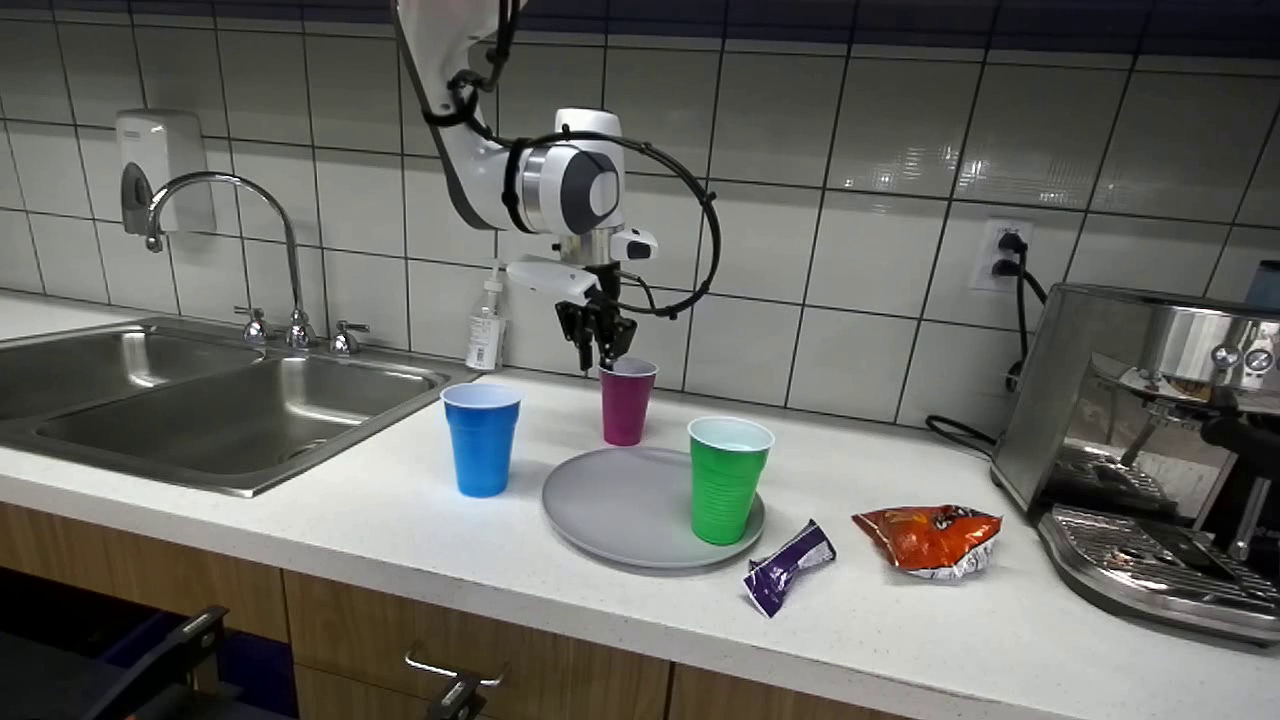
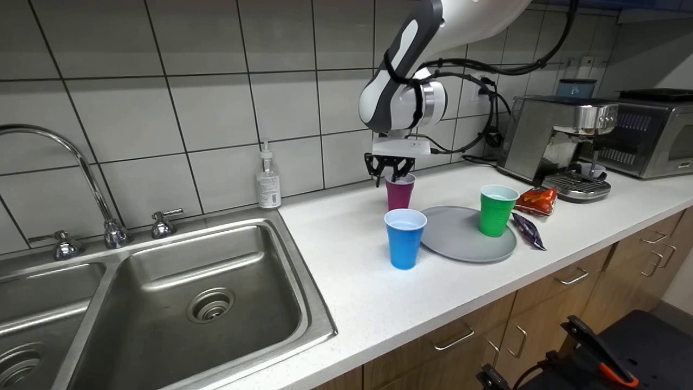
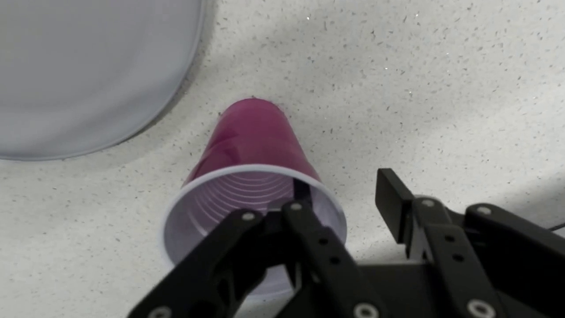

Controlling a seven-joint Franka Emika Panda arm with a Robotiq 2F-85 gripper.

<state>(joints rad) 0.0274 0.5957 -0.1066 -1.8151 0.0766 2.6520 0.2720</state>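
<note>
Wrist view: claw (image 3: 345, 196) astride cup wall (image 3: 259, 137)

A sink (image 2: 162, 346) and espresso machine (image 2: 538, 135) mark a kitchen.

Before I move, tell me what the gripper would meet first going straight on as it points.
Probably the magenta cup, likely its inner wall: one finger of the gripper points down into the mouth, the other at the counter beside it. Depth is unclear.

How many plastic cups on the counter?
3: blue cup between sink and gray plate; magenta cup at the gripper; green cup on the plate. Nested extras could be hidden.
</note>
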